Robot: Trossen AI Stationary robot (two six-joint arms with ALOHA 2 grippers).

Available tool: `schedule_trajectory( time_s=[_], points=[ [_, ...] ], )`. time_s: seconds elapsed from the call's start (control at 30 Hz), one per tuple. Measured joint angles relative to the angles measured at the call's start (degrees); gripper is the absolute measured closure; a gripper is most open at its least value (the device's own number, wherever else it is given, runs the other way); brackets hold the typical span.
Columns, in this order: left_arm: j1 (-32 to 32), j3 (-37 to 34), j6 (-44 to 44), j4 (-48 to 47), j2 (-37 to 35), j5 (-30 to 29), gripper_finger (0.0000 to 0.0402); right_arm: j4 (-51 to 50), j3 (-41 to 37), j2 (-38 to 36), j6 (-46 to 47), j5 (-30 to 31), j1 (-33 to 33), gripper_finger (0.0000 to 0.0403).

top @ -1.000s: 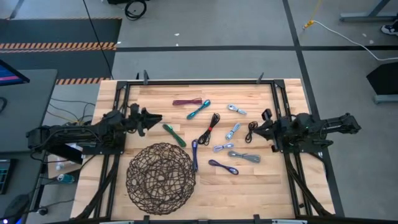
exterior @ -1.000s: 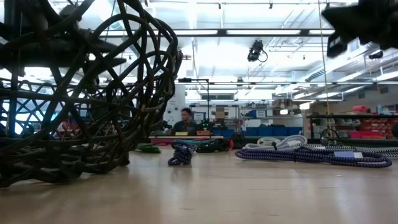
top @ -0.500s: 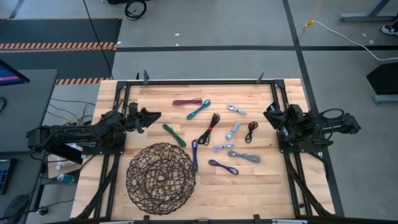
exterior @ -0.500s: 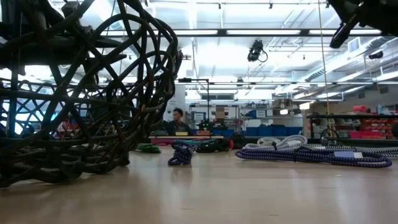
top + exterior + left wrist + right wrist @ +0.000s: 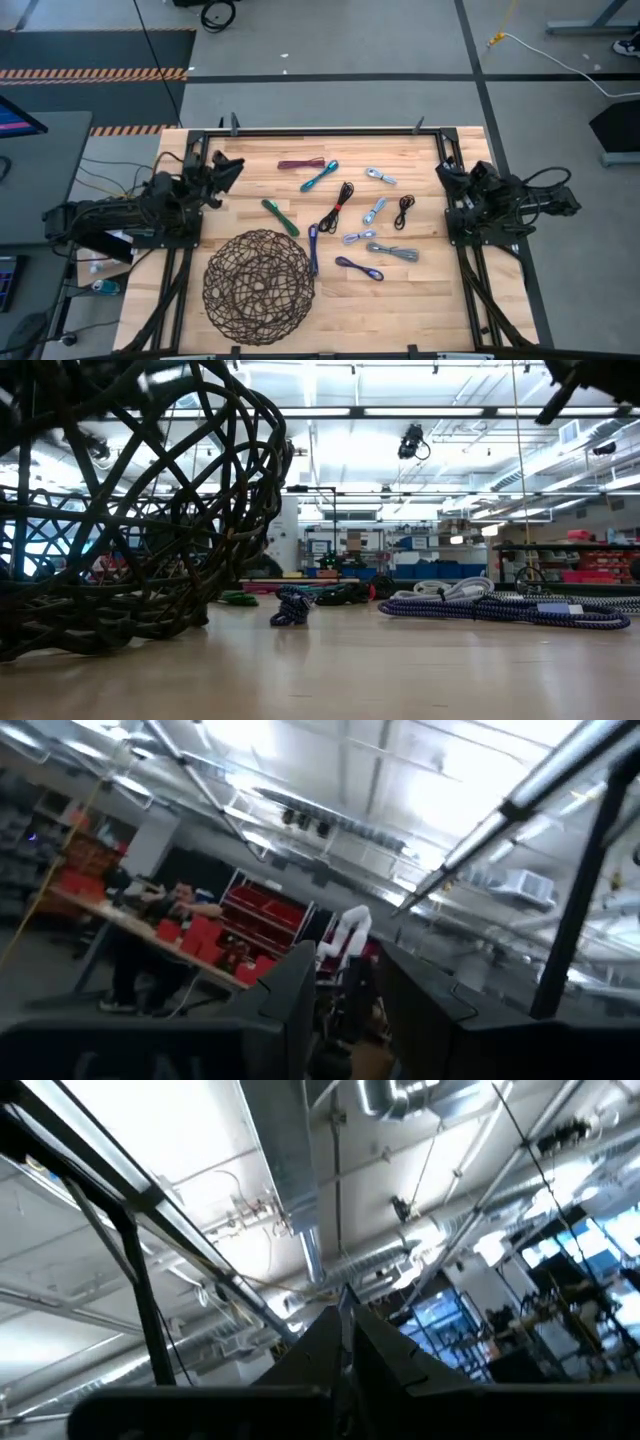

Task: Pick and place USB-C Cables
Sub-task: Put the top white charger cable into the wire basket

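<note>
Several short coiled USB-C cables lie flat on the wooden table: maroon [image 5: 303, 163], teal [image 5: 320, 175], green [image 5: 281, 217], black [image 5: 342, 195], light blue [image 5: 374, 211], grey [image 5: 392, 251] and purple [image 5: 359, 268]. In the low view a purple one [image 5: 293, 605] lies in the middle. My left gripper [image 5: 225, 168] is raised at the table's left side, tipped upward and open [image 5: 345, 952], with nothing between its fingers. At the right side my right gripper [image 5: 445, 176] is also raised and tipped upward; it is shut [image 5: 345, 1318] and empty.
A large round dark wire-mesh basket [image 5: 260, 285] stands at the near left and fills the left of the low view [image 5: 130, 510]. A black frame [image 5: 330, 130] runs around the table. A person [image 5: 150, 920] sits in the room beyond the table.
Both grippers have risen and tipped upward, each with a roll of the wrist. The left one has drawn back toward the table's far left, the right one toward the far right. The cables and the basket have stayed where they were.
</note>
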Motion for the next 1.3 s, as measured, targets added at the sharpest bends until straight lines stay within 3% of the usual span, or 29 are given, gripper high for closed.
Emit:
schedule_trajectory(
  time_s=[0.3,0.53,0.67,0.93,1.1,1.3],
  points=[
    [-0.1,28.6,12.1,-39.8,2.2,6.4,0.0283,-8.4,11.5,3.6,-6.5,-4.1,0.0,0.0369],
    [-0.1,42.1,15.7,-60.0,5.3,6.7,0.0283,-32.5,26.0,9.9,-7.5,-0.6,0.0,0.0369],
    [-0.1,43.9,15.2,-64.6,5.8,6.6,0.0283,-48.8,36.7,15.4,-7.1,3.8,0.0,0.0369],
    [-0.1,43.8,14.9,-65.2,5.7,6.1,0.0283,-76.2,57.2,27.9,-2.6,12.4,0.0,0.0362],
    [-0.1,43.8,15.0,-65.2,5.6,6.1,0.0283,-94.3,66.7,36.0,5.4,15.8,0.0,0.0328],
    [-0.1,43.8,15.1,-65.1,5.6,6.0,0.0283,-106.4,71.8,42.9,10.1,16.3,-0.8,0.0279]
  ],
)
